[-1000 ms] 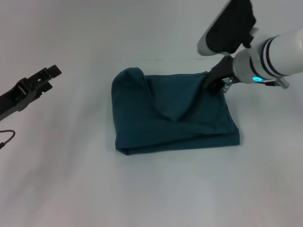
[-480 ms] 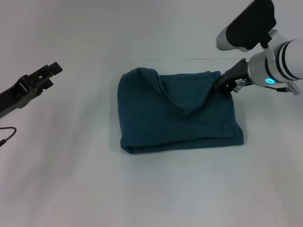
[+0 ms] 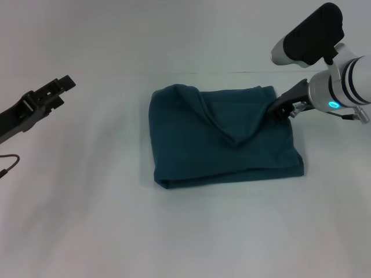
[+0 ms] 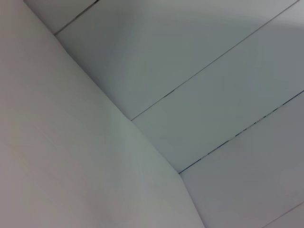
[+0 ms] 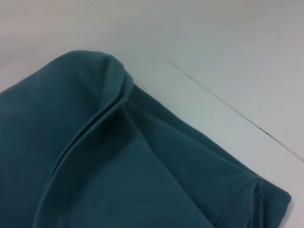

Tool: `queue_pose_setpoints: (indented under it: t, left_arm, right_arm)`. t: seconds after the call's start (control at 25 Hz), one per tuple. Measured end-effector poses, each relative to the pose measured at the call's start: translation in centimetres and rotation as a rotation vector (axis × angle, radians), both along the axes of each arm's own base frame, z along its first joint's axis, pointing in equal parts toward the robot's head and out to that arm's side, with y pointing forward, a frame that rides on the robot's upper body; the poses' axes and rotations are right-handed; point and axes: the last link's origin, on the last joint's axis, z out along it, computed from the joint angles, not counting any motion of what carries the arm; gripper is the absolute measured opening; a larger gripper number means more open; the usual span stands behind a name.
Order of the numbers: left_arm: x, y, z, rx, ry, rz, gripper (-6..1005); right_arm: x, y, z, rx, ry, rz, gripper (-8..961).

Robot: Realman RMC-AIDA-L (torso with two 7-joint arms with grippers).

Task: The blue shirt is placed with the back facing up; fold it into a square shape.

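The blue shirt [image 3: 223,145] lies folded into a rough square in the middle of the white table [image 3: 191,231], with a loose flap draped across its top. My right gripper [image 3: 280,106] is at the shirt's far right corner, shut on the fabric there. In the right wrist view the blue shirt [image 5: 118,166] fills the lower left of the picture with bunched folds, and that arm's own fingers do not show. My left gripper [image 3: 62,90] hangs open well to the left of the shirt, above the table and holding nothing.
A thin dark cable [image 3: 8,165] loops at the left edge of the table. A seam line [image 3: 232,72] runs across behind the shirt. The left wrist view shows only pale panels [image 4: 190,95].
The right gripper has pulled to the right, and the whole folded shirt has slid that way with it. The left arm has barely moved.
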Motion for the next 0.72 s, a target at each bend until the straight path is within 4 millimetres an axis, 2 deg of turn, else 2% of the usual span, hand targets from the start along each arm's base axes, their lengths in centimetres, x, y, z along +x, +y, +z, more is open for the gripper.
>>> queue_pose_setpoints:
  t: [0.28,0.52,0.72]
  left_arm:
    - [-0.1,0.1,0.0,0.003,0.003,0.007,798]
    - [-0.1,0.1,0.0,0.003,0.003,0.007,796]
    - [-0.1,0.1,-0.1,0.002,0.001,0.008,796]
  right_arm:
    - [0.4,0.3,0.2,0.047,0.041,-0.045,152]
    - [1.0,0.3,-0.4,0.067,0.044,-0.056,177]
    - [1.1,0.7,-0.3,0.127,0.094,-0.079,379]
